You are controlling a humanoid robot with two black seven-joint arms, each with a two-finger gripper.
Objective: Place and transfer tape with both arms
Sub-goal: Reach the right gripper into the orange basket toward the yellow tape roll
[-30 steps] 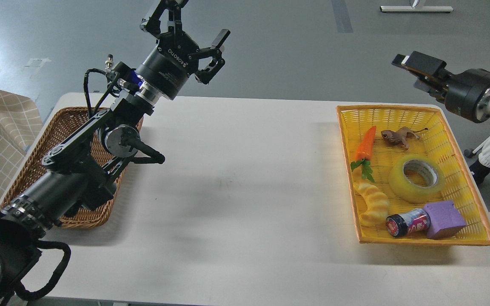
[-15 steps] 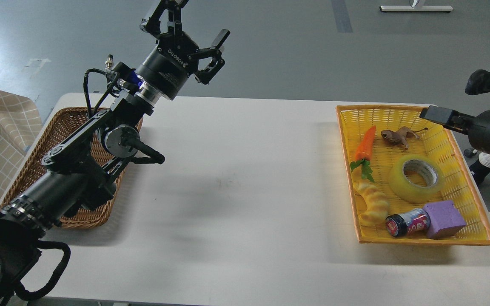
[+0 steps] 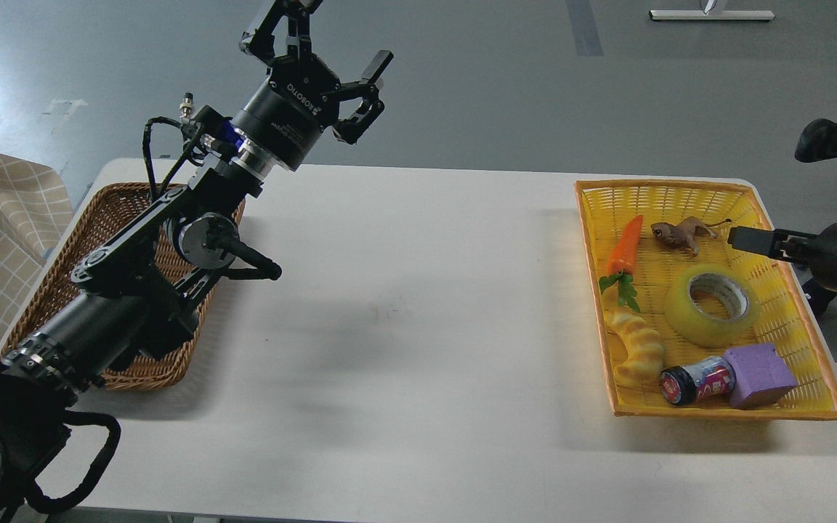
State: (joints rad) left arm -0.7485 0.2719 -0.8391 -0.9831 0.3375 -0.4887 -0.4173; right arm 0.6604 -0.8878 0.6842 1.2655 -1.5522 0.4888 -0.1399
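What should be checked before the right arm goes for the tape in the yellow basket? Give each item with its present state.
1. Tape lies flat, core up, in the yellow basket: ok.
2. Top of tape uncovered: ok.
3. Right gripper open wide enough: cannot tell, seen edge-on.
4. Right gripper positioned over tape: not ok, it is beyond the roll, near the toy animal.
5. Left gripper open and raised for handover: ok.
6. Purple block apart from tape: ok.
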